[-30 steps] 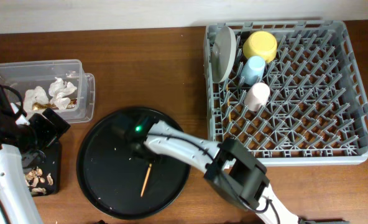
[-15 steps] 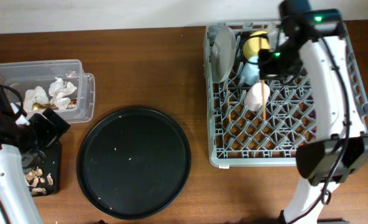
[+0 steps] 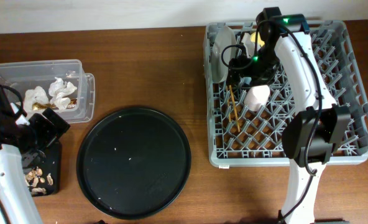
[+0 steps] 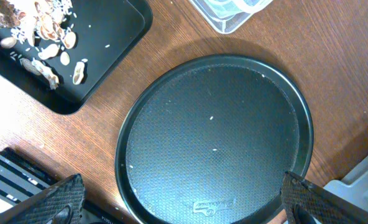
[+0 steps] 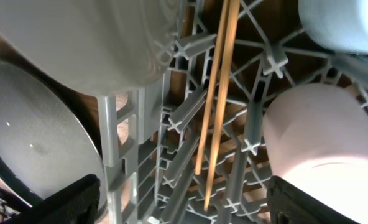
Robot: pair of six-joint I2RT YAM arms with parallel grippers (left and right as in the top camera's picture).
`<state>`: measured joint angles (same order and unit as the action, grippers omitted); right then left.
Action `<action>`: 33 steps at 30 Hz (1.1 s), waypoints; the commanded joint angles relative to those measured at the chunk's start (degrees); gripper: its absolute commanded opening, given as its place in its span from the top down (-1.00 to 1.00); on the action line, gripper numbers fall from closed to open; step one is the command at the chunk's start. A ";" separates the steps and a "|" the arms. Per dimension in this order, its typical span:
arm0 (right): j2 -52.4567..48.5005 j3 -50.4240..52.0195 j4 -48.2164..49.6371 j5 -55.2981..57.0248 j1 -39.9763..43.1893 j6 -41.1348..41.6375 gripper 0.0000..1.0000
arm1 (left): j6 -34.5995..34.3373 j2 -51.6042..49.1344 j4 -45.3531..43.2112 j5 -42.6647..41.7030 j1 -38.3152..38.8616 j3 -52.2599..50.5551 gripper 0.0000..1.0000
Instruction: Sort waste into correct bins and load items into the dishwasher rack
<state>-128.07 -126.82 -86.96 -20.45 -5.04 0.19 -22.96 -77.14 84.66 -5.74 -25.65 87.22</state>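
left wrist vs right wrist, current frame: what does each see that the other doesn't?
Left wrist only: black box with food scraps, clear container corner. Right wrist only: chopsticks lying in the grid, pink cup, blue cup, plate. Both: round tray (apparently just its edge in right wrist), dishwasher rack (only a corner in left wrist). Each sees its own gripper open: left gripper, right gripper.

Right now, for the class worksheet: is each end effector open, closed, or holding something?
Left end effector: open, holding nothing.
Right end effector: open; the chopsticks lie in the dishwasher rack below it.
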 commanded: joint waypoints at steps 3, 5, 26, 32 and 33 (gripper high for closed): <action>5.42 0.13 -3.54 0.24 -0.13 3.02 -0.75 | 0.72 0.20 0.07 0.02 -0.31 0.52 -0.99; 12.48 0.13 -6.80 1.88 -0.13 3.52 -0.75 | 0.72 0.20 0.07 0.02 -0.31 0.52 -0.99; 81.74 27.93 -10.36 3.34 -0.15 6.27 -0.97 | 0.72 0.20 0.04 0.02 -0.31 0.52 -1.00; 92.63 44.52 0.07 8.76 -0.04 5.75 -0.97 | 0.72 0.20 0.07 0.02 -0.31 0.52 -0.99; 97.02 51.19 6.75 8.68 -0.04 4.55 -0.97 | 0.72 0.20 0.07 0.02 -0.31 0.52 -0.99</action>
<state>-38.20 -85.32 -87.07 -13.32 -5.04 6.04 -22.94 -77.14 84.58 -5.74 -25.65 87.35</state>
